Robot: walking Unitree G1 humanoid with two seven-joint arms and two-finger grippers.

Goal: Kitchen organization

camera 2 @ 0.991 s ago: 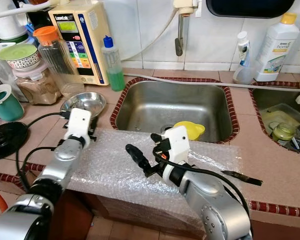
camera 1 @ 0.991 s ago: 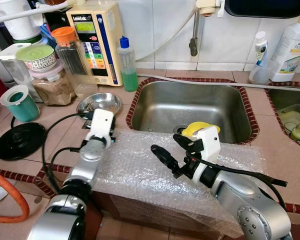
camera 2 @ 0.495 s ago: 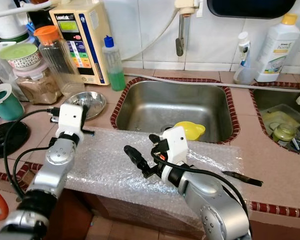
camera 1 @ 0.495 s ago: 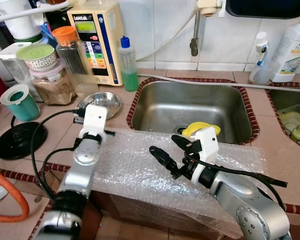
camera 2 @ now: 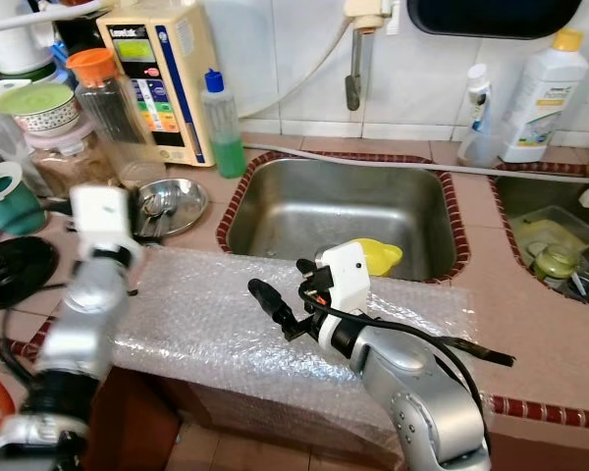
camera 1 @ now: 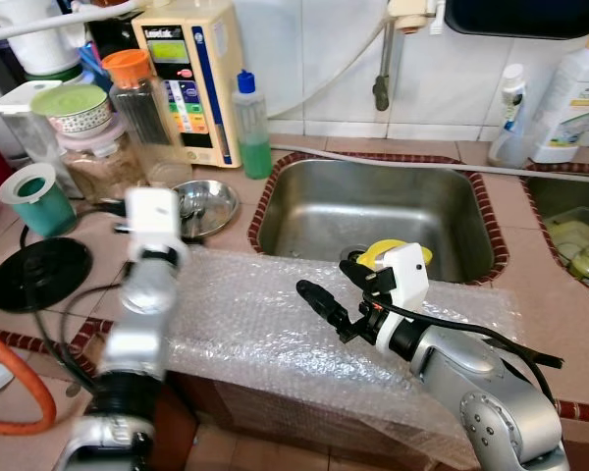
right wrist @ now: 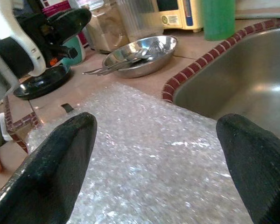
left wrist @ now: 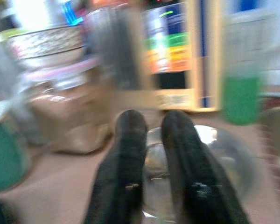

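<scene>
So the left arm has swung out to the robot's left over the last second: it was parked by the bubble wrap edge next to the steel bowl, and now its wrist sits further out and blurred from the motion. From the left wrist view, the left gripper has its two fingers pressed nearly together with nothing between them, pointing level, above and to the left of the bowl, which holds some cutlery. Maybe the bowl is the next thing to tidy, though that's a guess since "kitchen organization" is pretty vague. The right gripper hasn't really moved; it hovers over the bubble wrap in front of the sink with fingers spread wide and empty. A yellow cup lies in the sink right behind that wrist. The bowl rests on the counter between the jars and the sink.
</scene>
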